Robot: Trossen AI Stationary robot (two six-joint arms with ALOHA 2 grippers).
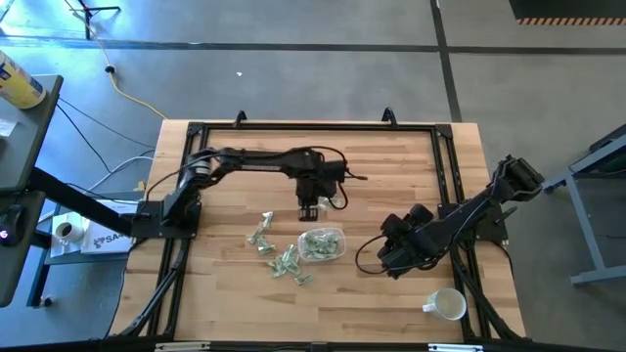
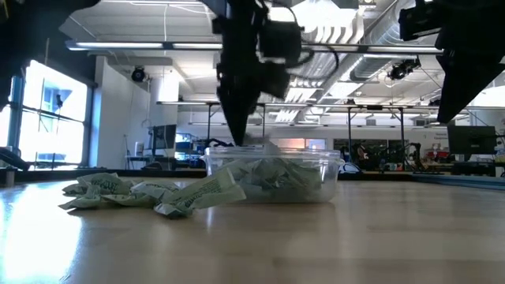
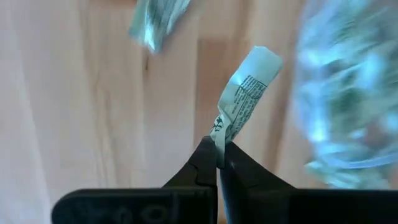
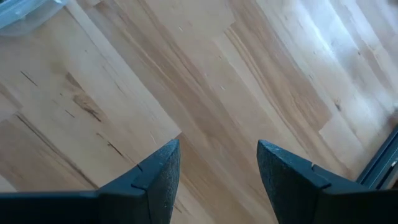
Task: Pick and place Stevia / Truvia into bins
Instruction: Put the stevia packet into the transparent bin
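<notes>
Several packets (image 1: 321, 244) fill the bin (image 1: 338, 235), several remain on the table (image 1: 235, 303); left gripper (image 3: 217, 163) jaws pinch one packet (image 3: 244, 102), right gripper (image 4: 217, 165) jaws spread.

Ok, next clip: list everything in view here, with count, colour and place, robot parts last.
Loose packets: several, pale green and white, scattered on the table left of the container.
Held packet: one, white with print, pinched in the left gripper.
Clear container: one, transparent, mid-table, already holding packets.
Mug: one, white, near the table's front right corner.
Table: one, light wood with a black frame.
Left gripper: dark, above the table just behind the container, shut on the held packet.
Right gripper: dark, open, empty, waiting over bare wood right of the container.
</notes>
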